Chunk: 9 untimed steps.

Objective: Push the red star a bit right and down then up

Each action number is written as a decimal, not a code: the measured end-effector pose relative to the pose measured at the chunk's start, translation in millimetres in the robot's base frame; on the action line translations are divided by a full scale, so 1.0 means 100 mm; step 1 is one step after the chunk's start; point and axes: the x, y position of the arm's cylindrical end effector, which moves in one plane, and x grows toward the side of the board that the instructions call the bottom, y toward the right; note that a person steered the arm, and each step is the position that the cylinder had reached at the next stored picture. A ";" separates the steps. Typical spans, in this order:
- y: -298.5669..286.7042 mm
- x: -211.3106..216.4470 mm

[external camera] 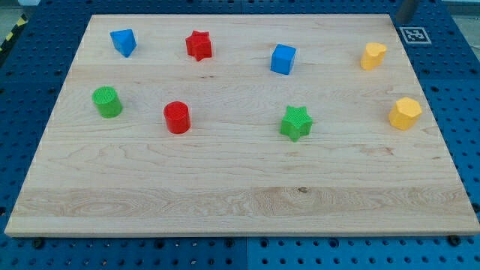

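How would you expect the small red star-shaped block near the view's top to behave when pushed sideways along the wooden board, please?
The red star-shaped block looks squat and rigid, so it should slide rather than tip or roll. Its points may make it rotate if pushed off-centre. The wooden board looks smooth and flat, so it should glide fairly easily. My tip does not show clearly.

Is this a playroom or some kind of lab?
Probably a robot lab bench, not a playroom. A wooden board lies on a blue perforated table, with a printed marker tag at the view's top right. My tip shows at the top right edge.
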 end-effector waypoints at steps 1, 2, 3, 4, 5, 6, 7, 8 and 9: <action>-0.65 0.00; -1.44 0.00; -2.18 0.00; -2.93 0.01; -3.57 0.01; -3.99 0.03; -4.00 0.25; -4.00 0.49; -3.99 0.62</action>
